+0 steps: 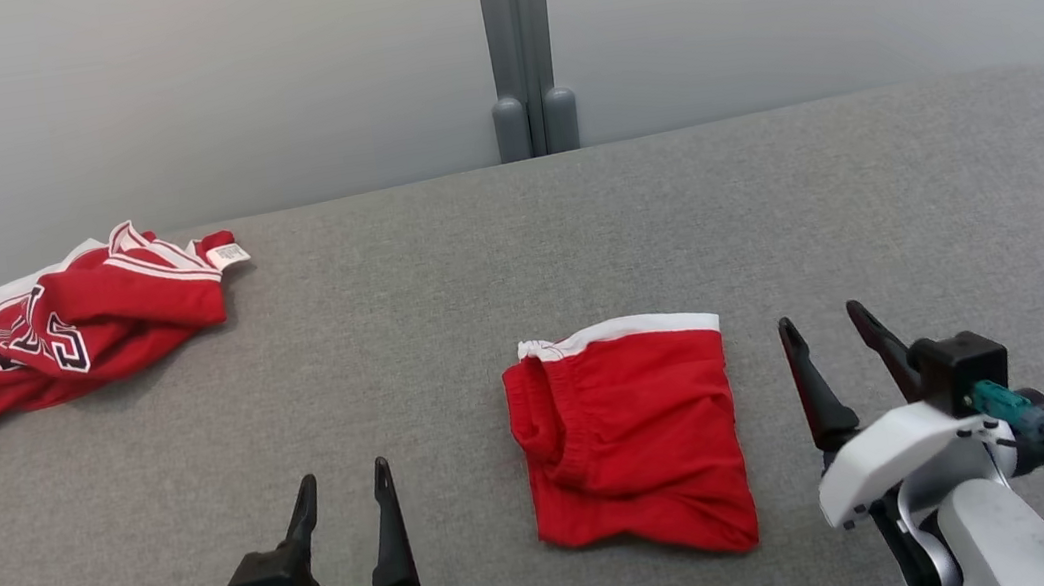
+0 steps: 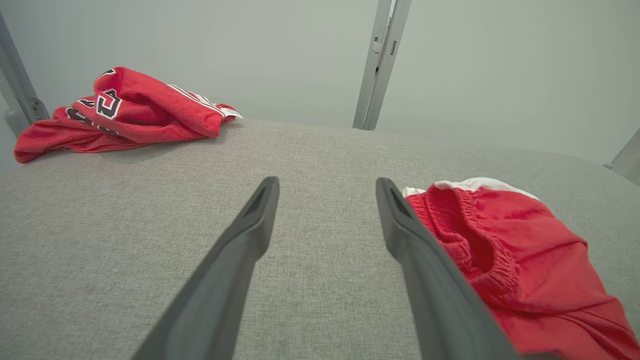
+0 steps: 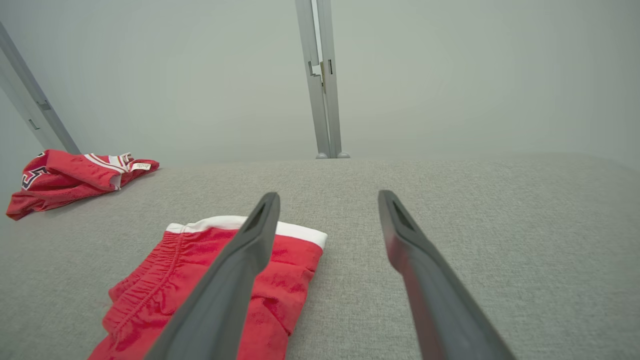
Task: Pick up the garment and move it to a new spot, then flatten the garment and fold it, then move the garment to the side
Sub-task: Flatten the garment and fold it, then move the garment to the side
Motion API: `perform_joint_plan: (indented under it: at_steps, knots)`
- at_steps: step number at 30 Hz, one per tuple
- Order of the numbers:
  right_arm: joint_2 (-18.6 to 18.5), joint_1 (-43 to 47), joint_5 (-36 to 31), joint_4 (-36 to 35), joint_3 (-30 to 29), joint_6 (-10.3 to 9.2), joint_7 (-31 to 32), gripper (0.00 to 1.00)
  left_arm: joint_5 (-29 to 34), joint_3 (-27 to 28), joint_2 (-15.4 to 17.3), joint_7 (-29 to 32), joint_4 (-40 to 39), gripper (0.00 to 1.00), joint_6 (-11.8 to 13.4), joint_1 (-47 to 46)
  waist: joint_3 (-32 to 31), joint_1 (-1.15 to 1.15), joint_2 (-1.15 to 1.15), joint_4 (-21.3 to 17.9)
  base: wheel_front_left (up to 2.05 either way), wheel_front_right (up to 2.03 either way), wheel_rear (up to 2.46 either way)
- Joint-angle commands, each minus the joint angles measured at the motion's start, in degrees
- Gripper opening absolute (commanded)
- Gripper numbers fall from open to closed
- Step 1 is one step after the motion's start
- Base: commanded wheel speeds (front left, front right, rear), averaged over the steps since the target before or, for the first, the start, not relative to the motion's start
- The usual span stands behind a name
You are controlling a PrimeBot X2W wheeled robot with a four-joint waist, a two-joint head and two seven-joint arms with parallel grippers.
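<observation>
Red folded garment [image 1: 632, 435] lies on the grey surface [image 1: 439, 274] between the left gripper [image 1: 344, 473] and right gripper [image 1: 821, 314], both released; lettering [image 1: 56, 339] and tag [image 1: 227, 256] on the crumpled jersey [image 1: 112, 317] are unreadable.

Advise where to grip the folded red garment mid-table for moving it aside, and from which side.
Probably the right edge of the folded red garment, approached low from the right by the open right gripper just beside it. That edge runs straight with layers stacked, so one pinch should catch them all; the left edge is bunched around the elastic waistband.
</observation>
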Motion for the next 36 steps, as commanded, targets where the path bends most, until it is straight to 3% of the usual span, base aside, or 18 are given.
perform_joint_plan:
  at_steps: [1,13,36]
  knots:
    - [0.2,2.1,-0.4,-1.4,-1.1,0.00,-0.3,1.00,0.4,0.4,0.1,0.0,-0.4,1.00,0.2,1.5,-0.7,0.00,0.00,0.0,0.00,0.00,0.00]
    - [0.5,12.4,1.7,-10.6,-2.1,0.00,1.2,1.00,1.2,1.7,0.4,0.0,-3.7,1.00,0.4,7.1,-2.2,0.00,0.00,0.5,0.00,0.00,0.00]
    - [0.5,11.1,2.1,-10.6,-2.9,0.00,5.0,1.00,1.2,1.7,0.6,0.0,-3.9,1.00,0.4,6.3,-1.4,0.00,0.00,1.3,0.00,0.00,0.00]
